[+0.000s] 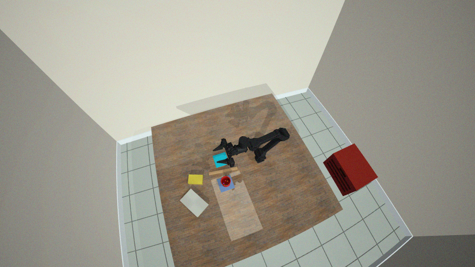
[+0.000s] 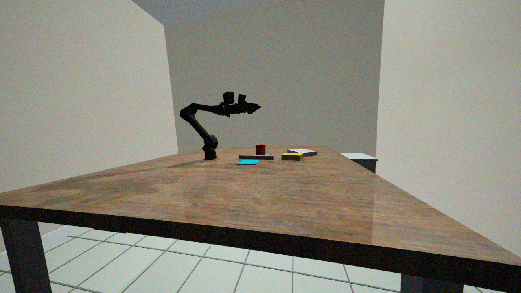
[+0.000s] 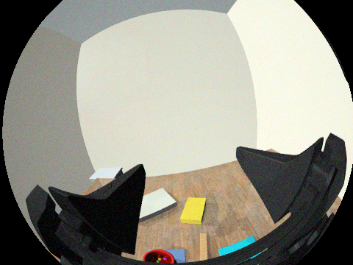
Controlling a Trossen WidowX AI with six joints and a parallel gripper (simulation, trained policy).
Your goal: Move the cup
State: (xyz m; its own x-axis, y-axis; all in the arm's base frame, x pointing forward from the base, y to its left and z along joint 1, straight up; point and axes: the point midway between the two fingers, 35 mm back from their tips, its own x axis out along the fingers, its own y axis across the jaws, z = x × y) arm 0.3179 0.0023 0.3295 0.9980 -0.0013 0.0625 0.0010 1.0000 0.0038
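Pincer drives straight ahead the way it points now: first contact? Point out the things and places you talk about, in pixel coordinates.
Probably the far wall (image 3: 165,92). The pincer (image 1: 215,155) (image 2: 260,107) (image 3: 192,161) points roughly level, above the yellow block (image 1: 195,179) (image 2: 292,156) (image 3: 193,210); depth is unclear.

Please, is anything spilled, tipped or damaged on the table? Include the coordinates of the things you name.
Nothing stands out: the red cup (image 1: 225,181) (image 2: 260,149) (image 3: 159,256) stands upright on the blue pad (image 1: 227,190) (image 3: 180,255), marbles inside. I see no spill or damage.

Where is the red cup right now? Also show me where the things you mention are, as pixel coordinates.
In the top view, the red cup (image 1: 225,181) (image 2: 260,149) (image 3: 159,256) sits on the blue pad (image 1: 227,190) (image 3: 179,255), just below the wooden strip (image 1: 223,171) (image 2: 256,157) (image 3: 203,246).
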